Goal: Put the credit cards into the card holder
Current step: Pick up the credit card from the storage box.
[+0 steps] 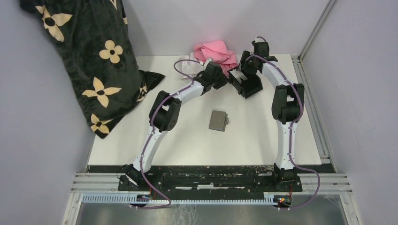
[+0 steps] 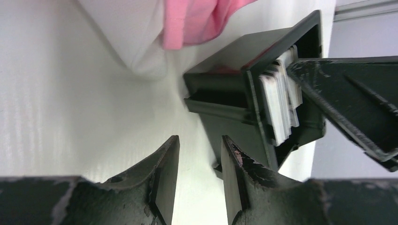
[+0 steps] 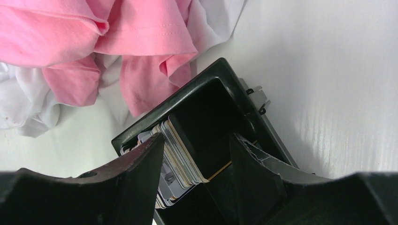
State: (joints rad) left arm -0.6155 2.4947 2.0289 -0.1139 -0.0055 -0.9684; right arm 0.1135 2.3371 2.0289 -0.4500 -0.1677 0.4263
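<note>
The black card holder lies tipped at the back of the table next to the pink cloth, also seen as the card holder and card holder. A stack of several credit cards stands on edge inside it, against one wall; the credit cards show as white edges. My right gripper is open at the holder's mouth: one finger lies along the stack, and a gap separates the other from the cards. My left gripper is open and empty just beside the holder's outer wall.
A pink and white cloth is bunched at the back, right behind the holder. A flat grey wallet lies mid-table. A black flowered blanket covers the back left corner. A metal rail runs along the right edge.
</note>
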